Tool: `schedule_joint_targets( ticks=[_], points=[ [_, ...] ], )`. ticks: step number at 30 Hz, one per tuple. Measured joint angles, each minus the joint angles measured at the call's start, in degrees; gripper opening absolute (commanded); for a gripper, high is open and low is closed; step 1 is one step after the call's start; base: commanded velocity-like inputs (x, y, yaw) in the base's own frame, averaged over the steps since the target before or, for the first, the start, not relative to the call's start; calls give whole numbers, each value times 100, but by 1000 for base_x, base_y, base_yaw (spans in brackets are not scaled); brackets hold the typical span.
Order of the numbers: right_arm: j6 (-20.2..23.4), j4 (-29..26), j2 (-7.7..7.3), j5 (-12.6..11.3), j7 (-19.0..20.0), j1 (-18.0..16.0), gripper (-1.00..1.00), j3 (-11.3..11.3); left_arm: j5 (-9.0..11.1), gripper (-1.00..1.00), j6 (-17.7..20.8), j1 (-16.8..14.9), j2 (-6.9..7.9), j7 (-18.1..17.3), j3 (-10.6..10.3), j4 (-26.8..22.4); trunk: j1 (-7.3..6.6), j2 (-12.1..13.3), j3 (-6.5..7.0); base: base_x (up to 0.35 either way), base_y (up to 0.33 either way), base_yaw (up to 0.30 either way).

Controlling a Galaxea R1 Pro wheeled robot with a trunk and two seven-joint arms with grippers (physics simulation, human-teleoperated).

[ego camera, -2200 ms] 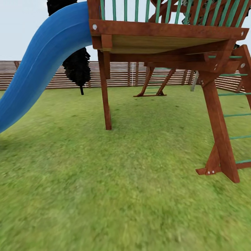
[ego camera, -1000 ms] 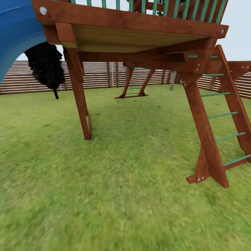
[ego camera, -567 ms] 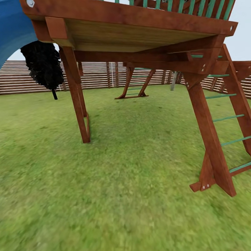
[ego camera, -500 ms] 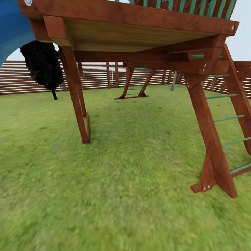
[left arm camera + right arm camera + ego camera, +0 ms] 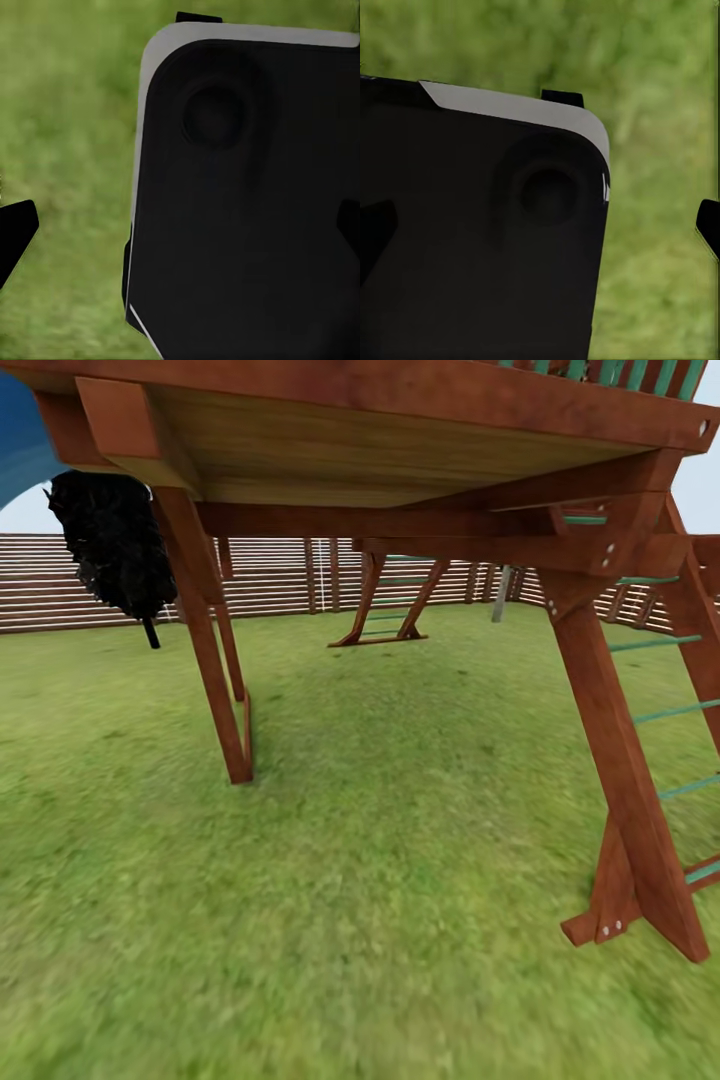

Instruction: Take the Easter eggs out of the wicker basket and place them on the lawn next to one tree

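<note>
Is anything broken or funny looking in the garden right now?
Nothing looks broken or knocked over. The wooden playset stands straight on the lawn, and the fence behind it is whole. The one odd sight is a tree by the fence that is all black, trunk and leaves alike.

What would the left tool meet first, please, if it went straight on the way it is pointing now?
Probably the robot's own dark body panel, which sits between the left tool's fingertips in the wrist view; beyond it lies the lawn. Depth is unclear.
</note>
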Motion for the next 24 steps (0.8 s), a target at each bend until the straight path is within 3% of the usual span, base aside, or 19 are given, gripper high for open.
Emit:
schedule_joint_targets(
  ticks=[16,24],
  points=[
    [0,0,-7,-1,0,0,100,0,-1,100,-1,0,-8,0,0,-3,0,0,0,324,0,0],
    [0,0,-8,-1,0,-1,100,0,47,100,17,0,-42,-16,108,-90,3,0,0,54,0,0]
  ],
)
